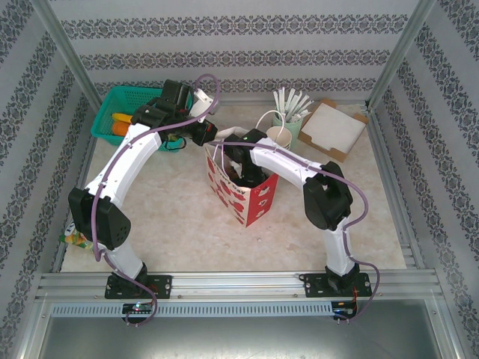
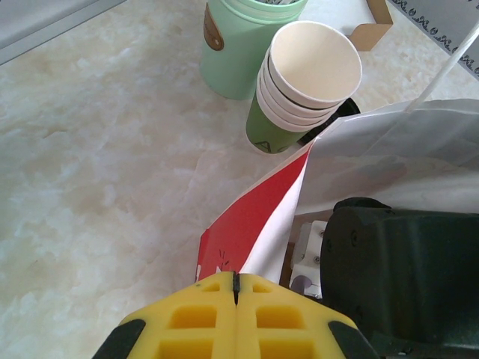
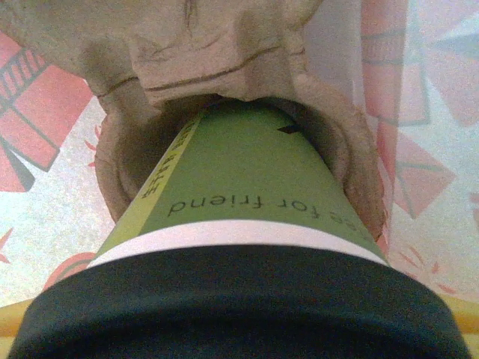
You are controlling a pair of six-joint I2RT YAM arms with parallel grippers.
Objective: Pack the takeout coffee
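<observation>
– So, where's the coffee [image 3: 247,179]?
– Inside the bag [image 1: 251,198]. On the right wrist cam its base sits in a round well of a brown pulp carrier [image 3: 187,52] at the bag's bottom. Green side w/ "for friend" print, black lid [image 3: 239,307] nearest the lens.
– And the right fingers [image 3: 9,320]?
– Spread wide, yellow, one tight vs each side of the lid, so they're holding the coffee by its top. From above, the right arm dips into the bag's open top.
– What abt the left fingers [image 2: 202,318]?
– Closed narrow, pinching the bag's rim at its left corner. On that cam the red-and-white paper runs straight into the seam btwn them. Bag stands upright, mid worktop [image 1: 172,217].
– Anything else round it?
– Stack of cream cups [image 1: 278,136] just behind the bag; on the left wrist cam it's nested in a green cup [image 2: 263,129]. Pale green holder [image 1: 290,123] w/ white sticks is right behind that. Cardboard box [image 1: 333,129] w/ a white top is far right. Green basket [image 1: 123,101] w/ orange items sits at the far left corner, beside the left arm's wrist.
</observation>
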